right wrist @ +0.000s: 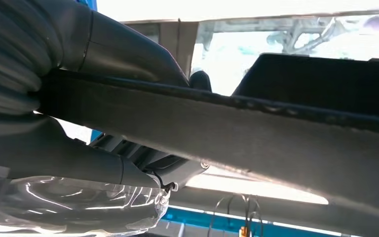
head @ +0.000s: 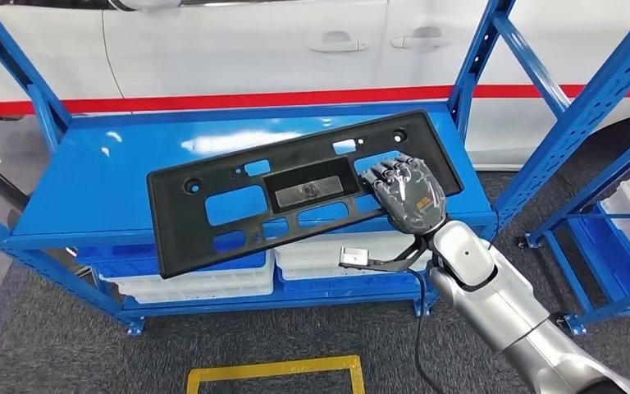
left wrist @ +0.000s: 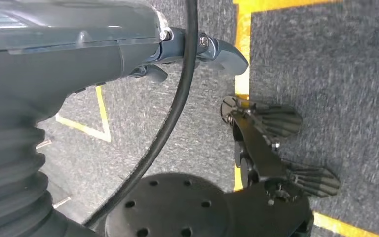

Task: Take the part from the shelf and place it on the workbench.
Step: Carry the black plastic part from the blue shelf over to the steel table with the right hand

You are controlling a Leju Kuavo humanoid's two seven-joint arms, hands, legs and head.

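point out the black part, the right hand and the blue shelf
black part (head: pixel 213 234): head view, solid lower-left area of the panel.
right hand (head: pixel 406 193): head view, back of the hand gripping the part's edge.
blue shelf (head: pixel 98 176): head view, bare top surface.

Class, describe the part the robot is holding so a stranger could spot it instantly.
Find the blue metal shelf before the white car. Over its top level, the right hand grips a long black plastic panel. Its cut-out holes set it apart from the white bins below.

Head view looks forward and down at the shelf (head: pixel 90 176). Right wrist view sits close behind its fingers (right wrist: pixel 128 59), sharing the part (head: pixel 287 193). Left wrist view faces the floor (left wrist: pixel 325 54).
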